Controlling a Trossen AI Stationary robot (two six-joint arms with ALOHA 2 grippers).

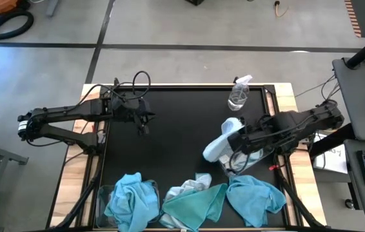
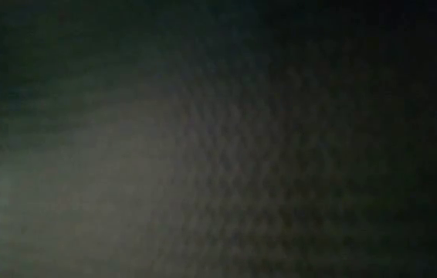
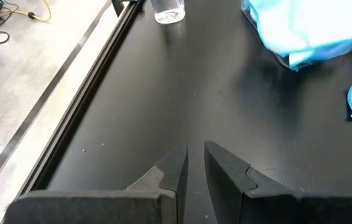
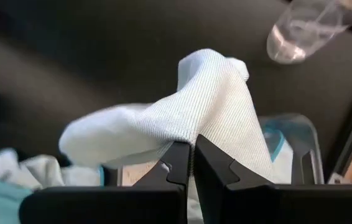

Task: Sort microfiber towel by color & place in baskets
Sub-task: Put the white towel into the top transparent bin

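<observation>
While the right gripper (image 4: pixel 191 155) is pinched tight on a fold of a pale whitish-blue microfiber cloth (image 1: pixel 220 143), the step in hand looks like the carry of one sorted towel toward its bin. In the high view that cloth hangs from the right arm above the right half of the black counter (image 1: pixel 169 154), draped in a soft hump with its ribbed weave showing in the right wrist view, one corner standing up and the rest sagging below the jaws. Under and just beyond it in that wrist view sits a clear rounded-corner plastic basket (image 4: pixel 294 149) that seems to hold some whitish cloth with a blue edge already; whether the pale one belongs there I cannot tell. The next move, as I judge it, calls for settling which basket takes the pale colour, bringing the cloth squarely over its opening, and letting go low enough that the limp fabric falls inside rather than draping over the rim. Along the near edge lie more towels: a bright sky-blue heap (image 1: pixel 131 198) in a second clear bin (image 1: pixel 103 205), a teal cloth (image 1: pixel 195 205) over a whitish one, and another sky-blue cloth (image 1: pixel 255 198). A clear spray bottle (image 1: pixel 239 94) stands at the far edge. The left gripper (image 3: pixel 196 167) waits over bare counter at the far left, fingers nearly together and holding nothing.
</observation>
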